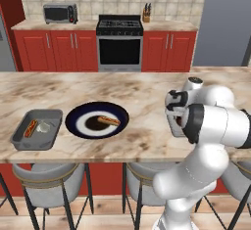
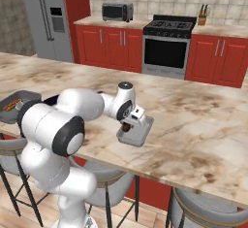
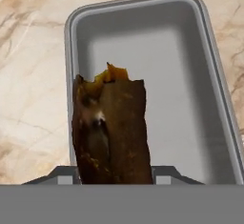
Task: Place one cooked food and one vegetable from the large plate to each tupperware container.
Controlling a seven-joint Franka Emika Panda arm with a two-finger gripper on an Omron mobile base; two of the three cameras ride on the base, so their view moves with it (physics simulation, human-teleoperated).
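My gripper (image 3: 114, 178) is shut on a dark brown food piece (image 3: 112, 132) with an orange tip, and holds it just above the inside of an empty grey tupperware container (image 3: 181, 75). In the right base view the gripper (image 2: 128, 125) hangs over that container (image 2: 141, 134) near the counter's front edge. The large plate (image 1: 78, 122), navy-rimmed, lies further left with a sausage-like food (image 1: 108, 121) on it. Left of the plate, the other tupperware container (image 1: 22, 138) holds a hot dog (image 1: 30, 127) and a pale piece (image 1: 44, 126).
The marble island counter (image 1: 137, 89) stretches wide behind the plate. Stools (image 1: 46, 175) stand under its front edge. A stove (image 1: 120, 40), a microwave (image 1: 60, 13) and red cabinets line the back wall.
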